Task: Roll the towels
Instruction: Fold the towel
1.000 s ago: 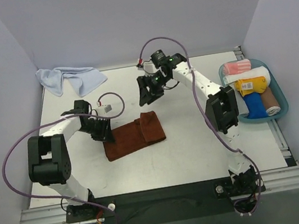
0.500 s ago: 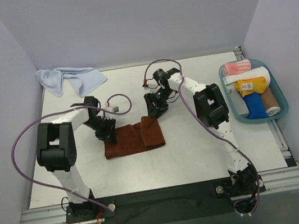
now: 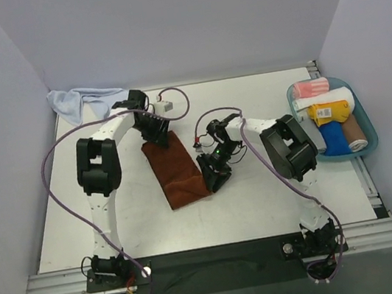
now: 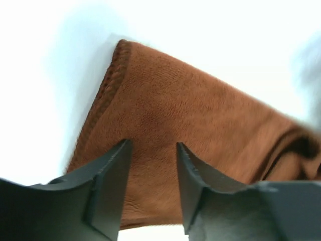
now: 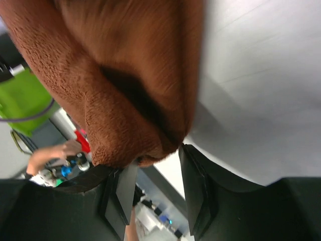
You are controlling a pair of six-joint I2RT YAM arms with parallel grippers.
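Both jaws spread: your left gripper [image 4: 153, 144] over the rust-brown terry towel [image 3: 176, 171], far end; right gripper [image 5: 159, 159] at its near corner.

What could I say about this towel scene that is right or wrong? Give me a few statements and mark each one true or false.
1. The rust-brown towel lies on the table, with the left gripper at its far end and the right gripper by its near end. True.
2. The pale blue towel is neatly rolled. False: it lies crumpled at the far left corner of the table.
3. The basket on the right holds several rolled cloths. True.
4. The left gripper hangs over the basket. False: it is over the brown towel, well away from the basket.
5. The left gripper's fingers stand apart. True.
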